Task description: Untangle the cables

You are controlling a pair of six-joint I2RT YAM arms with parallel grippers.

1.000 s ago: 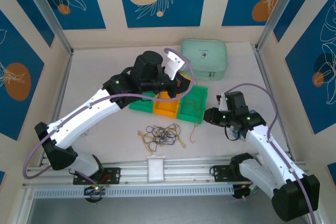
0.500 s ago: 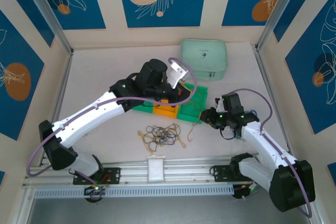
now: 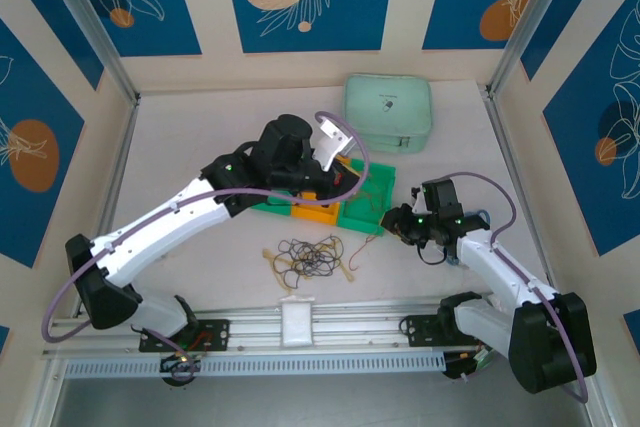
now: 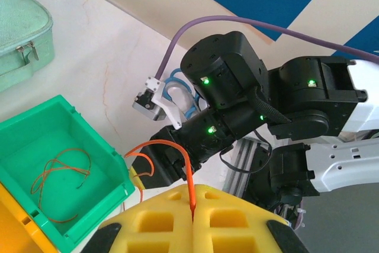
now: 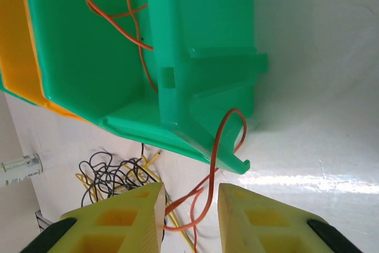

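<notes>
Sorting step: left gripper (image 4: 192,198) clenched on 1 red-orange cable (image 4: 159,144) by green bin (image 4: 89,146); right gripper (image 5: 190,198) unclenched, jaws straddling its loop. Next: probably clear bin corner, drop inside.

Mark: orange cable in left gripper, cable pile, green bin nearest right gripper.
orange cable (image 4: 188,176), left wrist view, upright run under the loop.
cable pile (image 3: 308,259), top view, middle of the black tangle.
green bin (image 5: 207,16), right wrist view, outer side wall.
</notes>
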